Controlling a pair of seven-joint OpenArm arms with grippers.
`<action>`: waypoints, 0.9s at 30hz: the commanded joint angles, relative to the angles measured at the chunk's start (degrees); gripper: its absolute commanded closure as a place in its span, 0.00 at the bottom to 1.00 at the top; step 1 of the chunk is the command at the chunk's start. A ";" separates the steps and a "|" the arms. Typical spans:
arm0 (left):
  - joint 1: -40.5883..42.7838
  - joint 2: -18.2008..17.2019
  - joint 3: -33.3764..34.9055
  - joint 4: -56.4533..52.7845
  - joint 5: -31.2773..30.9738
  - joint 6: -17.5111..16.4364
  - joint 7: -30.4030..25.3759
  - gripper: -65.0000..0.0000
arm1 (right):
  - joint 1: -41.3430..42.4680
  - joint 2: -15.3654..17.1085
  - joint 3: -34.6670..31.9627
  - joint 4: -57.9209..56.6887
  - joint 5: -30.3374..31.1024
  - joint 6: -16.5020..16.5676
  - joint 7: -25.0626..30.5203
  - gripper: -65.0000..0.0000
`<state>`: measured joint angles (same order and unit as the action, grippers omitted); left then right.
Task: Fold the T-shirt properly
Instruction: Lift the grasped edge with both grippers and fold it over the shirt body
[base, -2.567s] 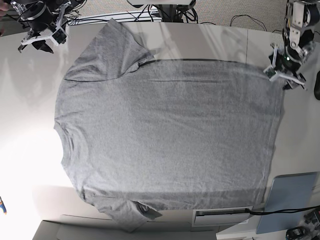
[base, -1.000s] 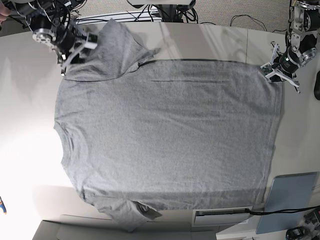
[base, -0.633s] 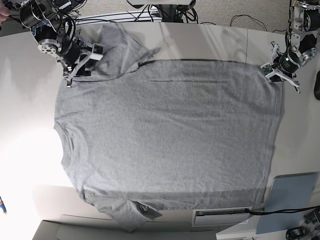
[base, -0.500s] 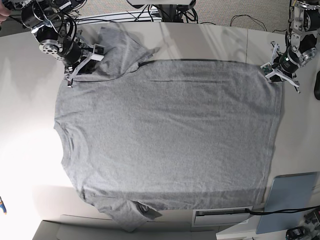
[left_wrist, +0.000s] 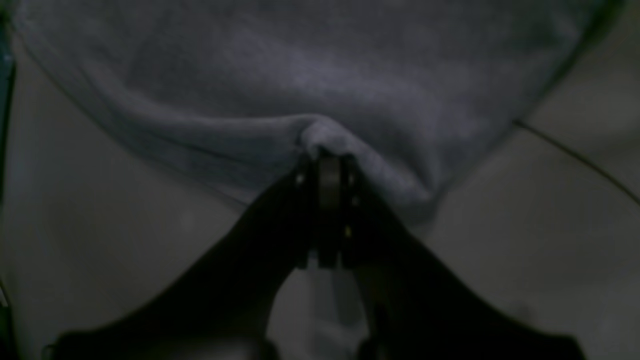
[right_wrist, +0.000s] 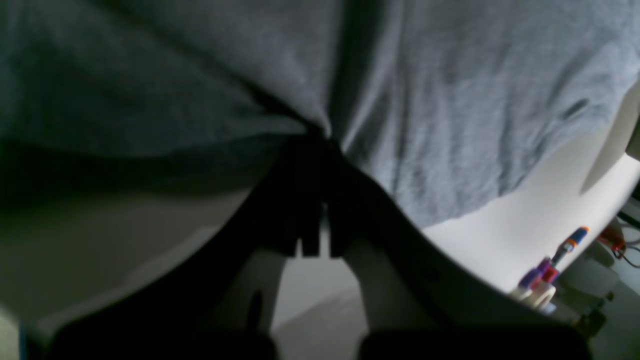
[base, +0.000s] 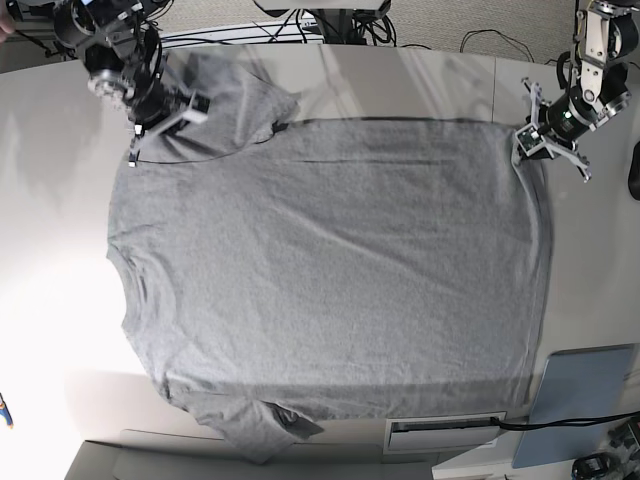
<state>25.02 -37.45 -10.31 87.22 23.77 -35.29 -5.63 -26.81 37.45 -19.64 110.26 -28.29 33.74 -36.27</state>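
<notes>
The T-shirt (base: 330, 270) covers most of the worktop (base: 50, 330), plain side up, its collar toward the base view's left edge and its hem toward the right edge. It is heather-grey, with one sleeve lying near the far-left corner and the other rumpled at the near edge. The body is largely smooth, with a faint crease running along the far side. No lettering shows.

The main risk, as I judge it, is an uneven lift. The left claw (left_wrist: 327, 160) is clamped on a small peak of hem cloth at the far-right corner of the shirt, and so thin a pinch could slip out once the cloth's weight comes onto it. The right claw (right_wrist: 315, 137) is closed on a bunch of fabric by the sleeve seam near the far-left corner. I cannot tell whether it holds one layer or both; with only the top layer caught, the shirt would open instead of folding. If one arm travels faster than the other, the fold line would skew and the sleeve could bunch underneath. A blue-grey pad (base: 580, 400) at the near-right corner lies just beside the hem and might catch dragged cloth.
</notes>
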 joint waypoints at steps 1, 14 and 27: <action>2.08 -0.52 -0.76 0.98 -0.72 -2.97 1.27 1.00 | -1.20 1.11 0.24 2.01 0.24 -0.15 -0.66 1.00; 18.27 -0.50 -13.03 12.48 -7.13 -4.63 1.31 1.00 | -16.57 1.49 0.24 14.38 -5.55 -5.35 -10.43 1.00; 23.50 -0.50 -17.62 13.33 -8.74 -2.89 1.75 1.00 | -28.57 1.44 0.24 17.62 -17.29 -13.03 -10.21 1.00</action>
<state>48.10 -36.97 -27.16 99.79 15.68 -38.98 -3.07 -54.81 38.24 -19.57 126.76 -44.73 21.54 -46.41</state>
